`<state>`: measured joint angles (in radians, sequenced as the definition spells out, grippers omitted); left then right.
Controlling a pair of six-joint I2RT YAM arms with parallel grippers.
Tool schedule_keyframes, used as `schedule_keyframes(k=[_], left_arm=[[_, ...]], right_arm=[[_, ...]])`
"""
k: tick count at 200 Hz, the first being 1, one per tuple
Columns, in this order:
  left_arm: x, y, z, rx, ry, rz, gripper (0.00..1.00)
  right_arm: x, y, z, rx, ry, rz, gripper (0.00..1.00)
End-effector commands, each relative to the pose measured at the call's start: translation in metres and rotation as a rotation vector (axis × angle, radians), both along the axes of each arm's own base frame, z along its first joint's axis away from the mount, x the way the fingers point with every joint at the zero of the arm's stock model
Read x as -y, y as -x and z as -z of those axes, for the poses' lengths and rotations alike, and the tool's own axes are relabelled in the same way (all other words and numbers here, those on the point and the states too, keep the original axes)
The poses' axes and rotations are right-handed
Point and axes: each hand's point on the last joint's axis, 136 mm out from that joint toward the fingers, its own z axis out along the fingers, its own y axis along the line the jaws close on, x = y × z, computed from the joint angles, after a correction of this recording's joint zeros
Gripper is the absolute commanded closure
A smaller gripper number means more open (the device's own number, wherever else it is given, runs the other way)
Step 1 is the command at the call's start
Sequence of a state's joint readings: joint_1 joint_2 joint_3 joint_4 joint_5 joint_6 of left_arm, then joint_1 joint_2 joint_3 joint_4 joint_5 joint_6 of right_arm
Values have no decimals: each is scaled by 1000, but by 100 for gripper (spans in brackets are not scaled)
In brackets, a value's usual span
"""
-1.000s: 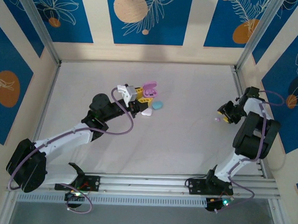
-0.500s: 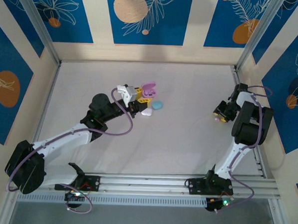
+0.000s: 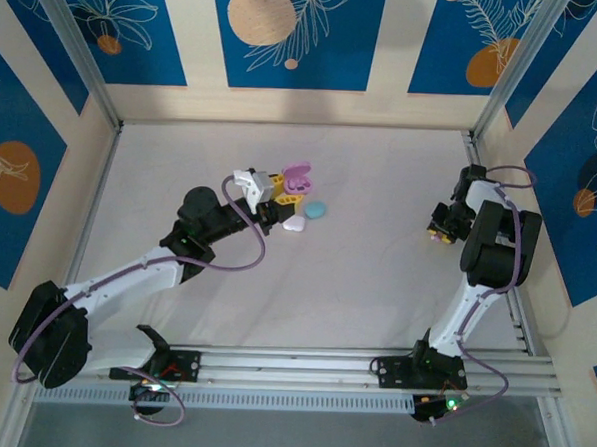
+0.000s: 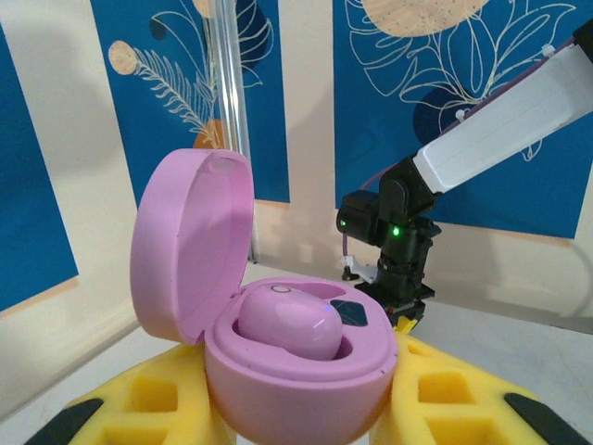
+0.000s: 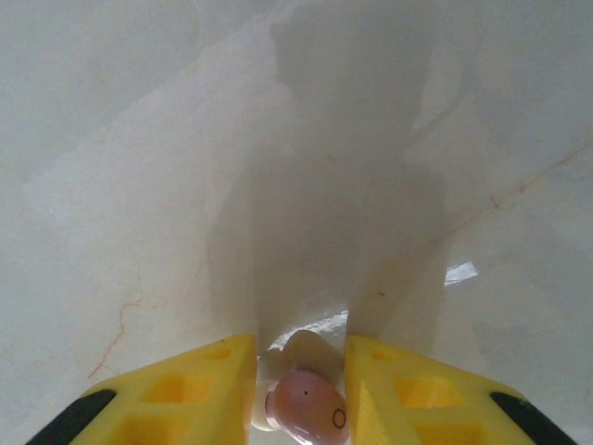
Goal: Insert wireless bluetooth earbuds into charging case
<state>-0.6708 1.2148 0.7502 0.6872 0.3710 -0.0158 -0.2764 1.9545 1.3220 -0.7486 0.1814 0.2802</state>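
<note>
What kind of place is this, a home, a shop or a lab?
Probably a robot test cell in a lab: a left arm and a right arm bolted to an aluminium rail at the edge of a white table, boxed in by blue leaf-print panels on metal posts.

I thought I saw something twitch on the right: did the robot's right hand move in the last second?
Yes. The right hand has shifted slightly left in the overhead view, away from the metal rail beside it.

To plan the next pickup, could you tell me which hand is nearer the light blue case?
Left. The left hand, gripping the pink case, is right beside the light blue case; the right hand is far off to its right.
</note>
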Motion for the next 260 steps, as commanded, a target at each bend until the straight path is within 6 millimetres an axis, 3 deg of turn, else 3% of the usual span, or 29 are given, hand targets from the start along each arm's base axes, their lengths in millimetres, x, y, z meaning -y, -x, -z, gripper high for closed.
schedule_keyframes(k=[1,48,85,126,197,228,260], left_arm=[[-3,8,-16,49,20,-6,71],[-6,9,-17,50,22,-11,71],[-10,11,-19,50,26,-24,71],[-13,13,-22,57,27,-30,71],[-20,17,-30,73,34,-47,71],[-22,18,-31,77,31,-56,71],[-21,17,-31,76,30,-57,71]], right_arm=[[-25,17,8,-78,-41,-59,69],[-64,31,8,-120,-65,-173,70],[-118,49,4,-163,-122,-310,70],[-192,68,-10,-164,-206,-511,69],[-286,109,-32,-149,-294,-976,69],[-301,121,-48,-117,-338,-1005,66],[-279,103,-58,-33,-258,-845,64]])
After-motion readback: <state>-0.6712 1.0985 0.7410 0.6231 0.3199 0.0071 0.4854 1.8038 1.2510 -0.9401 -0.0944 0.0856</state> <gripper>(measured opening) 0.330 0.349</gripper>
